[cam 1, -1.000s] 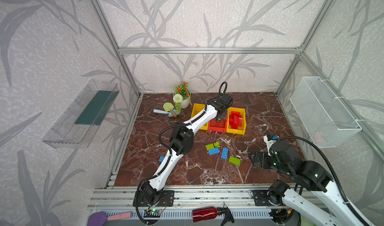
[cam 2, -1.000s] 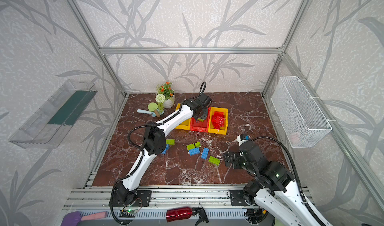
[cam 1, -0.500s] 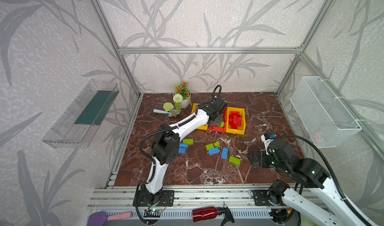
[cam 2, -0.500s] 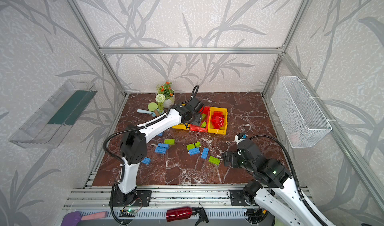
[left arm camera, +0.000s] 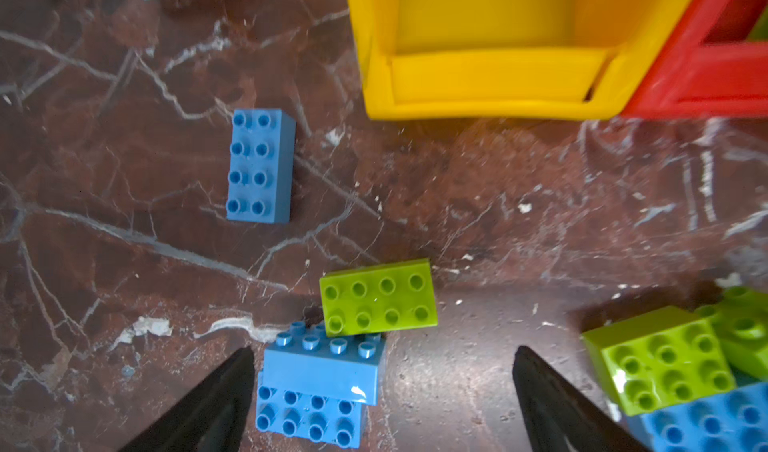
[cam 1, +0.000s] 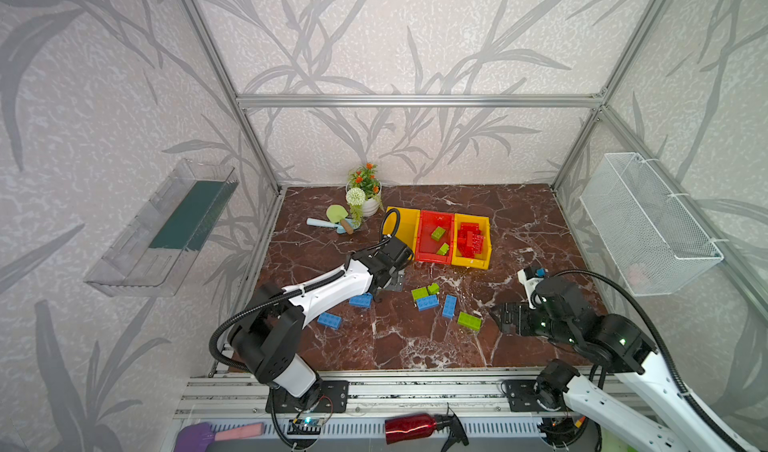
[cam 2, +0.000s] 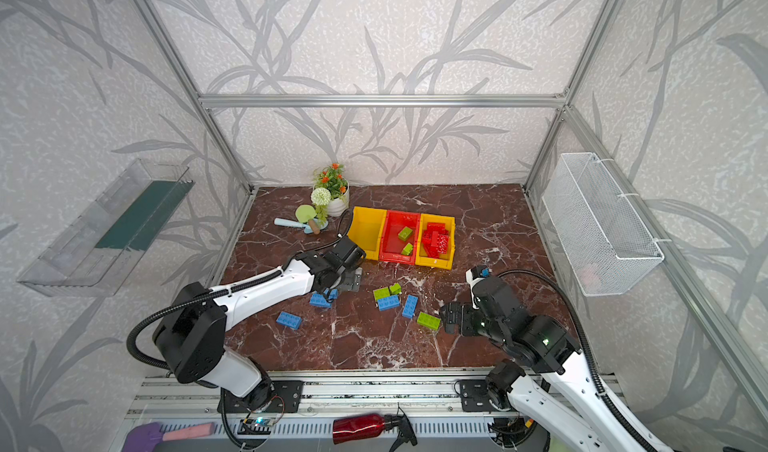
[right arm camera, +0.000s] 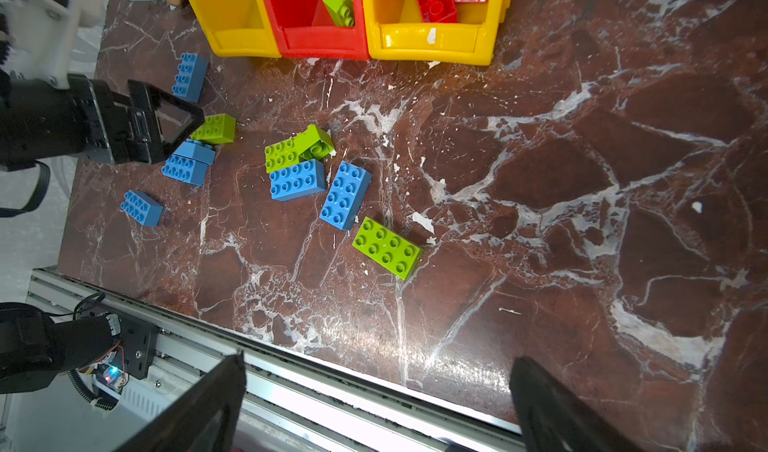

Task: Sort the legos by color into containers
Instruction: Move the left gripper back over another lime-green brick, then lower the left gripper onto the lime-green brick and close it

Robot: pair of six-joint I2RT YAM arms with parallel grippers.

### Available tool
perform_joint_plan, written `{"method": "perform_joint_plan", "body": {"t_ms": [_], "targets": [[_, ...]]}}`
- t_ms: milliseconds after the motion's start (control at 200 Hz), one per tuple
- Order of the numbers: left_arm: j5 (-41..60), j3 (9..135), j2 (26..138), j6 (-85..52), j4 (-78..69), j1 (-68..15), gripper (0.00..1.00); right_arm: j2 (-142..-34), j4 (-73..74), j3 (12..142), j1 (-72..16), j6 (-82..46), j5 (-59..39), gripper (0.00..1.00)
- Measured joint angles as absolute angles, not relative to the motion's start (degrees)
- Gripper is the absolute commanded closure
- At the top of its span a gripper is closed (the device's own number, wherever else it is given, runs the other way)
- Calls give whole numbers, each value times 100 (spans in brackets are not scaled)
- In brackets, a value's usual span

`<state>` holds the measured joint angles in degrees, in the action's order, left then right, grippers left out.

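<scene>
Brown marble tabletop: loose blue and lime studded plastic bricks; red and lime ones inside joined yellow-red-yellow plastic bins. I see left gripper fingers wide apart, empty; right gripper likewise.

Three joined containers, red legos in right yellow, two green legos in red, loose legos scattered in front

Showed a brown, white-veined marble tabletop. Carried three joined bins at upper centre in both top views, with a flower pot and small garden toys to their left. Bore loose blue bricks and green bricks scattered mid-frame below the bins.
</scene>
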<state>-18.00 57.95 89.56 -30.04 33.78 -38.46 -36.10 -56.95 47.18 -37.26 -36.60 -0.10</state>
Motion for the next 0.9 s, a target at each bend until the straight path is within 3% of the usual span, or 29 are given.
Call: {"method": "perform_joint_plan", "body": {"t_ms": [270, 675, 820, 900], "targets": [[-1315, 5474, 8925, -3105, 2781, -3295, 3, -3632, -5682, 4705, -3789, -3907, -10, 1], [-847, 5468, 9332, -3323, 2349, -3124, 3, -3798, -5603, 4600, -3795, -4021, 8, 1], [-821, 5457, 9535, -3380, 2331, -3072, 6, -3935, -5454, 4580, -3795, -3968, 5, 1], [-775, 5457, 9647, -3435, 2292, -3039, 13, -3968, -5376, 4547, -3795, -3938, 3, 1]]}}
